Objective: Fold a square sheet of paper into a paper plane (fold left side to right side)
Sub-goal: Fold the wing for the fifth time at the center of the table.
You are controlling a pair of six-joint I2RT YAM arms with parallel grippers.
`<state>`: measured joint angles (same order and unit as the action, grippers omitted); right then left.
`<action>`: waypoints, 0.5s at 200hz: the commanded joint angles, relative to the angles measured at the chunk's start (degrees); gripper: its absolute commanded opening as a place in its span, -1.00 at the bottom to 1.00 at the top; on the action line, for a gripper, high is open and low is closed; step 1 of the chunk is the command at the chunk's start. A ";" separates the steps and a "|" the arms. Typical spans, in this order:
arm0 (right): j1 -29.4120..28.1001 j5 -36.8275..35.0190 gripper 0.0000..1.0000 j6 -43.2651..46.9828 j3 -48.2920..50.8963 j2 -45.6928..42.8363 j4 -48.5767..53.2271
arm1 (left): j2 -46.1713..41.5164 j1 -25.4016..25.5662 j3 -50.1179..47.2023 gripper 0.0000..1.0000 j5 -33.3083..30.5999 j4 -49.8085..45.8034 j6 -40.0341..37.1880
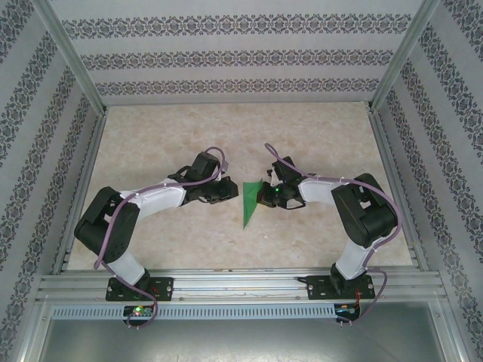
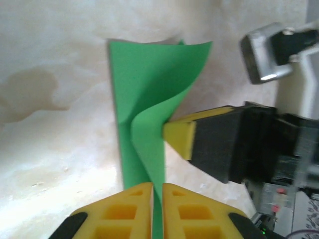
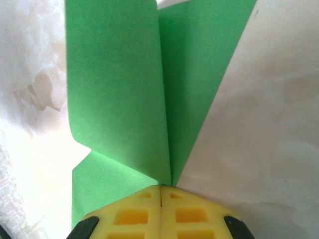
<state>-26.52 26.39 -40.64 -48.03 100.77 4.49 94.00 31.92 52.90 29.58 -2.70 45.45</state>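
The left gripper (image 2: 157, 199) is closing on the folded paper (image 2: 144, 84) at one edge. The right gripper (image 3: 160, 199) seems clamped on its other flap

A pale marbled desk (image 1: 151, 143) inside three white walls (image 1: 226, 45) with dark flowery stripes, silver bars (image 1: 70, 53) at the corners

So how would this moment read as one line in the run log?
stage: mid-fold | left pincer: closing on green paper | right pincer: shut on green paper | shape: one flap curled up off table
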 commanded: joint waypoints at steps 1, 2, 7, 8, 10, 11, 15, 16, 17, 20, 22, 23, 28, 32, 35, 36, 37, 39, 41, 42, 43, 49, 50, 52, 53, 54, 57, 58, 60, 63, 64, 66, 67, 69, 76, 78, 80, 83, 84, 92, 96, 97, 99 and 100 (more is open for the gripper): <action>-0.42 -4.86 -0.94 1.00 1.04 3.69 5.71 | 0.14 2.71 1.89 -0.80 4.62 -1.18 0.82; -0.44 -4.86 -0.94 1.00 1.02 3.71 5.70 | 0.18 2.80 1.96 -0.81 4.79 -1.09 0.93; -0.42 -4.86 -0.94 1.00 1.02 3.69 5.70 | 0.81 3.71 2.31 -0.83 5.55 -0.43 1.55; -0.39 -4.86 -0.94 1.00 1.01 3.66 5.70 | 0.91 3.87 2.43 -0.83 5.69 -0.32 1.69; -0.40 -4.86 -0.94 1.00 1.01 3.67 5.77 | 1.14 4.21 2.61 -0.83 5.89 -0.23 1.86; -0.38 -4.86 -0.94 1.05 1.01 3.70 5.78 | 1.25 4.38 2.71 -0.84 6.04 -0.13 1.94; -0.37 -4.86 -0.94 1.04 1.01 3.70 5.79 | 1.75 5.10 3.20 -0.85 6.35 -0.06 2.26; -0.37 -4.86 -0.94 1.07 1.01 3.67 5.84 | 1.91 5.27 3.32 -0.85 6.40 -0.04 2.31; -0.37 -4.86 -0.94 1.08 0.97 3.66 5.86 | 2.03 5.35 3.46 -0.85 6.47 -0.04 2.38; -0.39 -4.84 -0.94 1.09 0.93 3.72 5.88 | 2.45 5.95 3.81 -0.86 6.60 -0.10 2.44; -0.40 -4.85 -0.94 1.09 0.92 3.73 5.88 | 2.69 6.26 4.10 -0.86 6.69 -0.13 2.53; -0.38 -4.86 -0.94 1.09 0.92 3.73 5.88 | 2.86 6.42 4.16 -0.86 6.70 -0.08 2.58; -0.38 -4.86 -0.94 1.09 0.92 3.74 5.96 | 3.53 7.16 4.72 -0.86 6.80 0.04 2.71; -0.42 -4.92 -0.94 1.17 0.92 3.76 6.05 | 3.95 7.64 4.96 -0.87 6.87 0.10 2.92; -0.45 -4.90 -0.94 1.18 0.92 3.73 6.15 | 4.41 7.97 5.19 -0.87 6.89 0.21 3.02; -0.46 -4.92 -0.94 1.18 0.92 3.73 6.15 | 4.56 8.06 5.28 -0.88 6.89 0.22 3.04; -0.46 -4.94 -0.94 1.22 0.92 3.73 6.15 | 4.68 8.11 5.32 -0.88 6.89 0.28 3.05; -0.46 -4.94 -0.94 1.19 0.90 3.84 6.14 | 4.90 8.25 5.42 -0.88 6.89 0.36 3.17; -0.46 -4.95 -0.94 1.20 0.87 3.89 6.19 | 5.10 8.36 5.45 -0.88 6.85 0.44 3.20; -0.46 -4.95 -0.94 1.24 0.85 3.90 6.21 | 5.21 8.39 5.49 -0.88 6.83 0.47 3.22; -0.46 -4.95 -0.94 1.25 0.89 3.90 6.26 | 5.31 8.40 5.56 -0.89 6.81 0.53 3.23; -0.44 -4.95 -0.94 1.27 0.83 3.87 6.23 | 5.96 8.57 5.56 -0.89 6.65 0.64 3.30; -0.45 -4.95 -0.94 1.27 0.88 3.89 6.23 | 6.08 8.58 5.59 -0.90 6.60 0.66 3.32; -0.46 -4.95 -0.94 1.27 0.84 3.90 6.23 | 6.24 8.59 5.62 -0.90 6.55 0.67 3.28; -0.46 -4.95 -0.94 1.27 0.88 3.90 6.28 | 6.35 8.59 5.63 -0.90 6.50 0.68 3.26; -0.46 -4.95 -0.94 1.31 0.86 3.95 6.30 | 6.45 8.59 5.58 -0.90 6.48 0.68 3.29; -0.46 -4.95 -0.94 1.34 0.84 3.97 6.36 | 6.73 8.60 5.68 -0.90 6.38 0.63 3.26; -0.46 -4.95 -0.94 1.35 0.83 3.98 6.34 | 6.81 8.60 5.66 -0.90 6.33 0.61 3.29; -0.46 -4.95 -0.94 1.35 0.83 3.99 6.32 | 7.03 8.60 5.68 -0.90 6.29 0.60 3.25; -0.46 -4.86 -0.94 1.36 0.79 3.98 6.32 | 7.28 8.60 5.71 -0.90 6.32 0.50 3.15; -0.46 -4.86 -0.94 1.36 0.81 3.94 6.41 | 7.40 8.60 5.76 -0.90 6.30 0.41 3.15; -0.46 -4.86 -0.94 1.36 0.76 3.96 6.47 | 7.60 8.60 5.82 -0.90 6.28 0.35 3.02; -0.46 -4.86 -0.94 1.36 0.75 3.98 6.48 | 7.69 8.55 5.86 -0.90 6.28 0.25 3.00; -0.46 -4.86 -0.94 1.40 0.75 3.92 6.47 | 7.91 8.58 5.93 -0.90 6.34 0.20 2.92; -0.46 -4.94 -0.94 1.44 0.75 3.98 6.57 | 8.61 8.55 6.22 -0.91 6.45 -0.23 2.72; -0.46 -4.95 -0.95 1.44 0.75 3.99 6.62 | 8.80 8.58 6.28 -0.91 6.45 -0.27 2.63; -0.46 -4.95 -0.94 1.49 0.75 3.95 6.59 | 9.00 8.59 6.32 -0.91 6.50 -0.35 2.58; -0.46 -4.95 -0.94 1.52 0.75 3.92 6.63 | 9.15 8.53 6.33 -0.91 6.57 -0.26 2.59; -0.46 -4.99 -0.94 1.53 0.75 3.91 6.66 | 9.21 8.56 6.38 -0.91 6.60 -0.23 2.61; -0.46 -5.11 -0.94 1.53 0.75 3.91 6.67 | 9.79 8.51 6.26 -0.91 6.59 -0.40 2.50; -0.46 -5.12 -0.94 1.53 0.75 3.93 6.80 | 10.06 8.51 6.26 -0.91 6.32 -0.74 2.40; -0.46 -5.12 -0.94 1.53 0.75 3.98 6.81 | 10.10 8.51 6.30 -0.91 6.25 -0.78 2.33; -0.46 -5.12 -0.94 1.53 0.75 3.94 6.79 | 10.19 8.51 6.32 -0.91 5.98 -1.03 2.22; -0.42 -5.12 -0.94 1.53 0.75 3.92 6.77 | 10.21 8.51 6.29 -0.91 5.87 -1.10 2.20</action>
<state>-26.52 26.39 -40.25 -48.64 101.06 5.30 102.94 40.75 57.67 35.55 -2.24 47.62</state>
